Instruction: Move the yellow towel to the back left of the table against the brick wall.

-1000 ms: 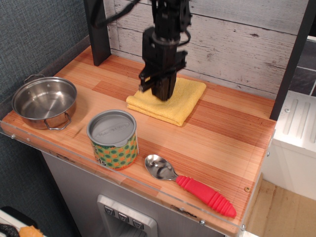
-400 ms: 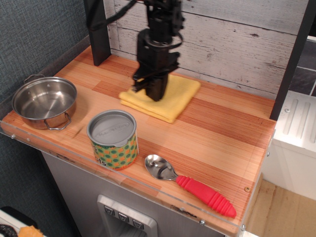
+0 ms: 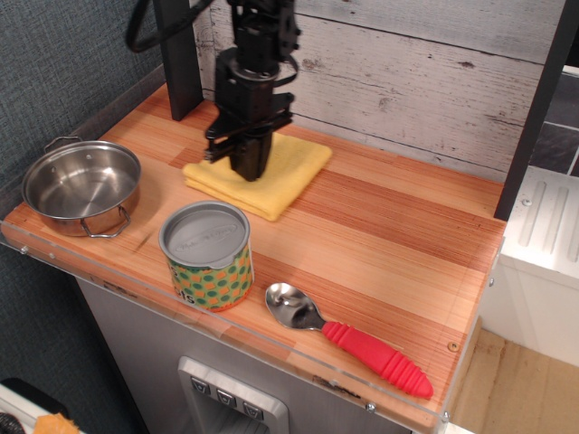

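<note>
Black gripper (image 3: pixel 246 163) is pressing down on the folded bright yellow terry towel (image 3: pixel 285 167), upper centre-left of frame on the orange-brown plank table (image 3: pixel 398 235); jaw state: cannot tell. Advice: keep downward pressure, sliding up-left toward the wall without bunching.

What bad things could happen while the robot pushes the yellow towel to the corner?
1. The gripper seems to press on only one spot of the yellow towel, so the folded cloth might bunch up or slip out from under it.
2. The black post stands at the back left, so the arm could bump it.
3. The steel pot sits to the towel's left; drifting forward could nudge it.
</note>
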### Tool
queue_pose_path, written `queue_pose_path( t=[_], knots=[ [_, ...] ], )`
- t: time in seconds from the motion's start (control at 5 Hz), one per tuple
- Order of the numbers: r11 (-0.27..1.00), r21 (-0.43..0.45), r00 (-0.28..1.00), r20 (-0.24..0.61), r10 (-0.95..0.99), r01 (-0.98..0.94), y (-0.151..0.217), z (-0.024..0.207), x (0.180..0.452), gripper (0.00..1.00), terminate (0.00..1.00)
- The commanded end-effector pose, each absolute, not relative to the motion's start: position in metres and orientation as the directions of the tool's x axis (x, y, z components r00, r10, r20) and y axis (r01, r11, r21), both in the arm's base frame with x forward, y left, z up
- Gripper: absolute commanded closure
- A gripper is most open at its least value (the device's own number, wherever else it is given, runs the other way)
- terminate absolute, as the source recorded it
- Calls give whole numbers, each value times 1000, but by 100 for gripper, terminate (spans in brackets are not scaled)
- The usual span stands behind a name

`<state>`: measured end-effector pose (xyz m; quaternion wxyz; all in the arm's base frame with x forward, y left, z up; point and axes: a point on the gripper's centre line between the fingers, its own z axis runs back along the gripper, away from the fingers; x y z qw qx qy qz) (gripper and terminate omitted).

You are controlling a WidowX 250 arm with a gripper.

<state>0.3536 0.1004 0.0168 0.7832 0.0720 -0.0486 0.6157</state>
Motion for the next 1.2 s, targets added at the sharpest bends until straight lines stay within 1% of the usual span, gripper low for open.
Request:
queue_pose_path(
  t=[0.0,0.4,0.6,0.8,1.0],
  knots=[
    [231,42,235,235,943,-972,127,25,352,100,0],
    [217,60,225,286,932,-974,151,25,348,100,0],
    [196,55,203,288,936,-979,162,26,345,100,0],
    [194,42,198,297,934,-980,168,29,345,100,0],
    [196,8,189,303,934,-981,170,38,346,100,0]
  ],
)
